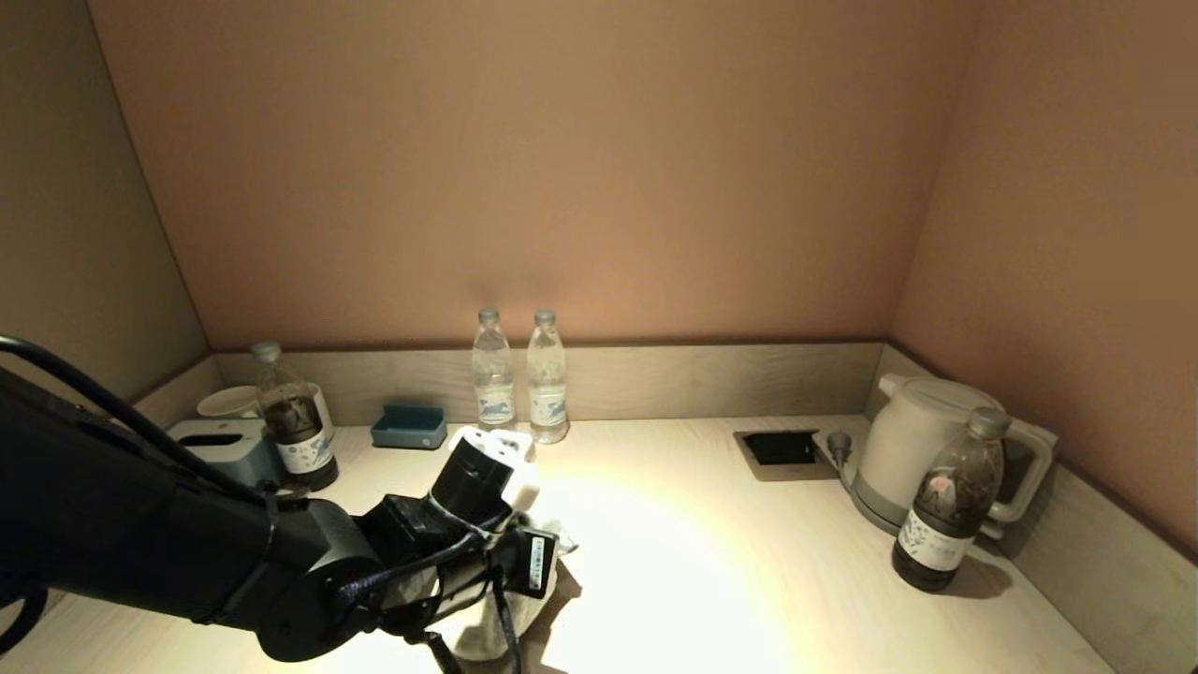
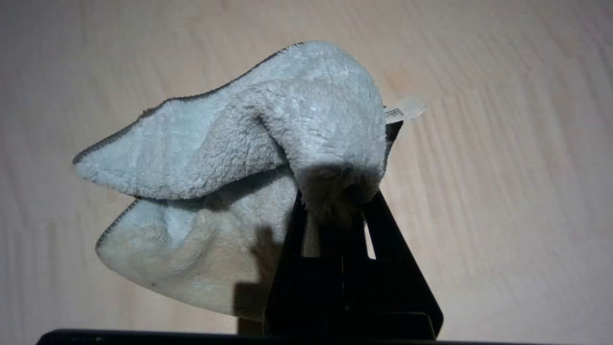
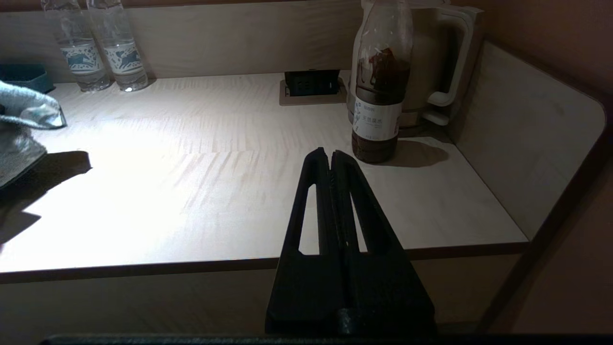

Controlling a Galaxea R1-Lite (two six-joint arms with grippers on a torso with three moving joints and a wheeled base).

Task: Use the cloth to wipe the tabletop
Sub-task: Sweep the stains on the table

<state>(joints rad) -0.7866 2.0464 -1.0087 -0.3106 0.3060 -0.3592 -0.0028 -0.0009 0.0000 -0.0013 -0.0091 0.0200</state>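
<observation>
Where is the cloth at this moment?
The cloth is pinched in the left pincer, over the tabletop on the robot's left, before the two clear water bottles.

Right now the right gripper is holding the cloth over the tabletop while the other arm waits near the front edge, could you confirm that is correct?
Not quite: it is the left gripper that is shut on the cloth over the tabletop, as the left wrist view shows. The right gripper is the one waiting near the front edge, shut and holding nothing.

Head view looks down over the bench; left wrist hovers close; right wrist views across its front edge.
</observation>
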